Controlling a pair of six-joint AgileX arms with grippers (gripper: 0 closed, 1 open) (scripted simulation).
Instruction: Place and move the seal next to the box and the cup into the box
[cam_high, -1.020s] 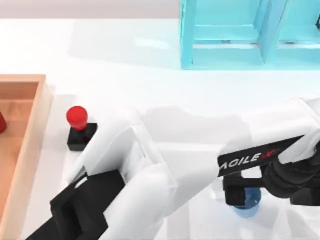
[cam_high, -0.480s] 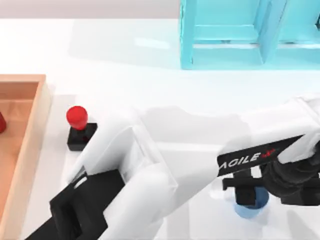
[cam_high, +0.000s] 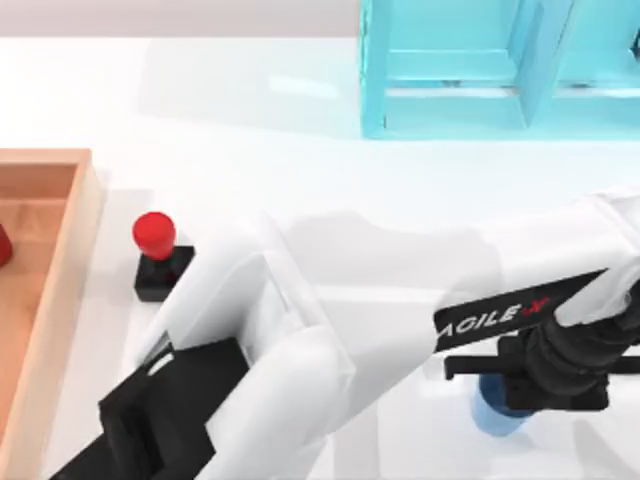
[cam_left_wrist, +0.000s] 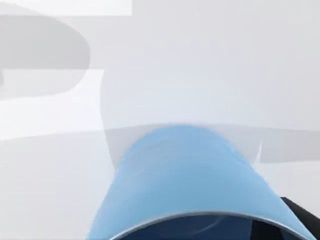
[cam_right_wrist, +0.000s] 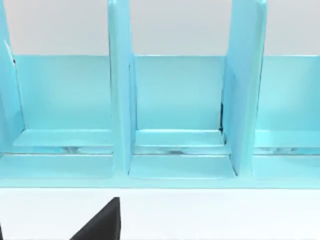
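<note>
The step in hand looks like the grasp on the cup, which stands on the tabletop at the lower right of the top view, well apart from the box at the left edge. The left tool sits over the cup and hides most of it. In the left wrist view the cup looms very close, rim toward the camera. I cannot tell whether the tool is wide, narrow or already gripping the cup.

To do this well, centre the tool across the cup's tapered wall, take it below the rim, and close evenly so that it does not tip or squirt out. Lift straight up before swinging toward the box, and pass high enough to miss the seal.

The seal stands upright just beside the box's near wall, so its part looks done. The right arm is parked, its wrist camera facing the shelf.
</note>
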